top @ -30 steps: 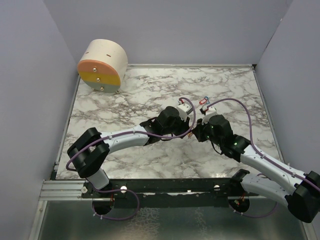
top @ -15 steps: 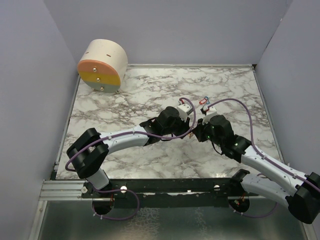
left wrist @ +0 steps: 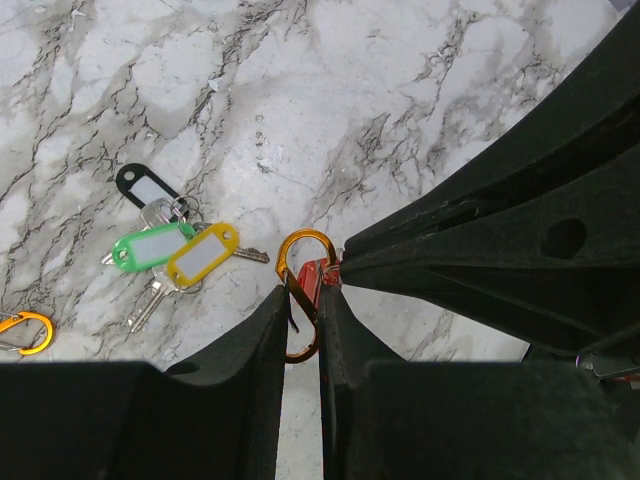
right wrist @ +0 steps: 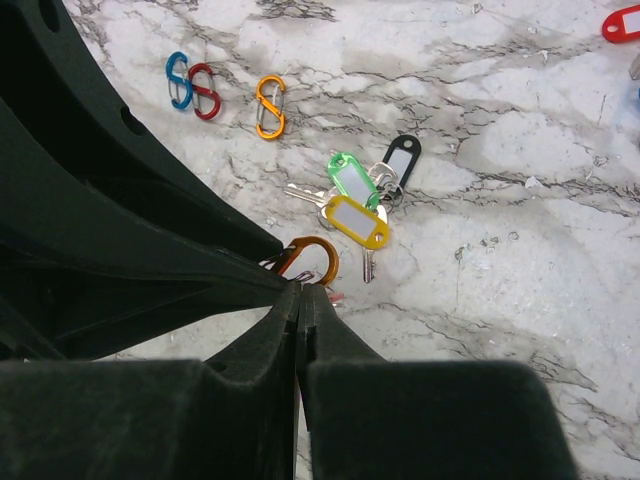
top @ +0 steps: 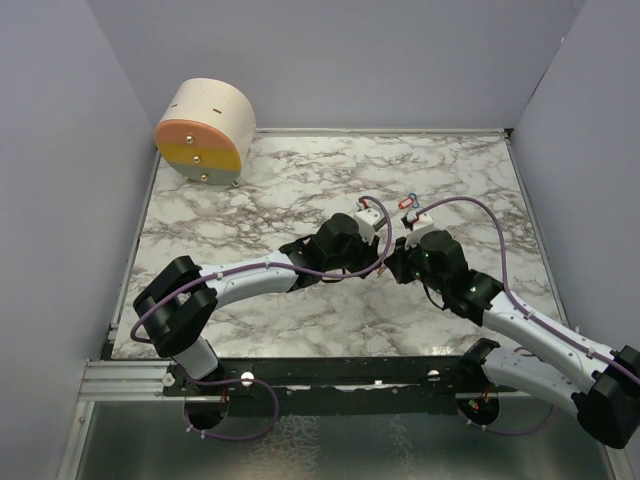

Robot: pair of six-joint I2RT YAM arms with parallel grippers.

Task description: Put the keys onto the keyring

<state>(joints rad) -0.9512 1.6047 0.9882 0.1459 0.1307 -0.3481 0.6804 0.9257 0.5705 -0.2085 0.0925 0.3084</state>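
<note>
My left gripper [left wrist: 300, 302] is shut on an orange S-shaped carabiner keyring [left wrist: 305, 240], held well above the marble. My right gripper [right wrist: 301, 290] is shut on the red-tagged key [left wrist: 318, 280], pressing it against the keyring [right wrist: 314, 258]; only a sliver of red shows. The two grippers meet tip to tip in the top view [top: 388, 263]. Three keys with green [right wrist: 348, 178], yellow [right wrist: 355, 222] and black [right wrist: 400, 158] tags lie bunched on the table just beyond; they also show in the left wrist view [left wrist: 175, 250].
Spare blue [right wrist: 178, 80], red [right wrist: 204, 90] and orange [right wrist: 269, 106] carabiners lie in a row on the marble. A red tag [right wrist: 620, 22] lies farther off. A wooden cylinder [top: 205, 133] stands at the back left corner. Walls enclose the table.
Both grippers stay joined at the keyring; the wrists have only shifted slightly.
</note>
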